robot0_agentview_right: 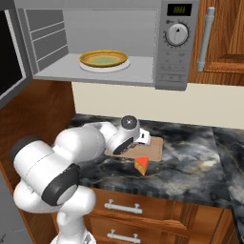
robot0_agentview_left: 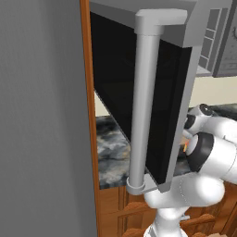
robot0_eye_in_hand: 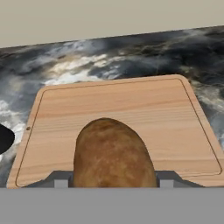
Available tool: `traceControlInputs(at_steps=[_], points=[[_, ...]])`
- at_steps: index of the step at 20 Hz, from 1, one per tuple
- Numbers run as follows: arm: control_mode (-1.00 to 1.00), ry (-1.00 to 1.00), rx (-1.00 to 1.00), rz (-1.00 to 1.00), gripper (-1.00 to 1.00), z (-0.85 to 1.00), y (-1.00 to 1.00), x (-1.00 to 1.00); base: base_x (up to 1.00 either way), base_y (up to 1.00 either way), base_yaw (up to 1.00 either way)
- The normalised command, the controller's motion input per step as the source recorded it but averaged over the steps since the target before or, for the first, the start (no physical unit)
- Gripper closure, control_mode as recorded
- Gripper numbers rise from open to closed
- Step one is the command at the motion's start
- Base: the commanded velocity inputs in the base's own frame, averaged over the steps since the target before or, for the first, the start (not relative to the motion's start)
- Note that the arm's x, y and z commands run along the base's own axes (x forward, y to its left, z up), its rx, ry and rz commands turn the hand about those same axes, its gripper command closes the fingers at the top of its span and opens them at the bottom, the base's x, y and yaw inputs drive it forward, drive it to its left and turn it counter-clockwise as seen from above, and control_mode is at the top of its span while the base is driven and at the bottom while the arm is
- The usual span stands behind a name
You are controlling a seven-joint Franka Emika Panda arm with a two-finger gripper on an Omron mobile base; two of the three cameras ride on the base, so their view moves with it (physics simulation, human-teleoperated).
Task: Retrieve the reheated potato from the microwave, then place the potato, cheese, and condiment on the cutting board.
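Pincer (robot0_eye_in_hand: 113,186) closed on potato (robot0_eye_in_hand: 113,153), above cutting board (robot0_eye_in_hand: 118,127). Lower gently toward 12 o'clock centre; release flat, avoiding roll-off.

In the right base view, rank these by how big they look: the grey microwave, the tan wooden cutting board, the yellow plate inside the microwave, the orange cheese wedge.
1. Grey microwave, largest by far.
2. Yellow plate.
3. Tan wooden cutting board, partly hidden by the arm, so its place against the plate is unsure.
4. Orange cheese wedge, smallest.
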Motion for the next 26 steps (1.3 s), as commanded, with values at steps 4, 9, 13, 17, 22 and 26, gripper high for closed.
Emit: traceControlInputs(at_steps=[4,9,13,17,22,26], points=[[-1.0,-0.05,-0.07,0.0,1.0,-0.2,-0.26,0.1,0.0,0.0,0.0],[-1.0,-0.07,-0.05,0.0,1.0,-0.3,-0.18,0.17,0.0,0.0,0.0],[-1.0,-0.04,-0.02,0.0,1.0,-0.17,-0.18,0.21,0.0,0.0,0.0],[-1.0,0.0,0.0,0.0,1.0,-0.05,-0.21,0.22,0.0,0.0,0.0],[-1.0,0.0,0.0,0.0,1.0,-0.01,-0.25,0.24,0.0,0.0,0.0],[-1.0,0.0,0.0,0.0,1.0,-0.04,-0.24,0.18,0.0,0.0,0.0]])
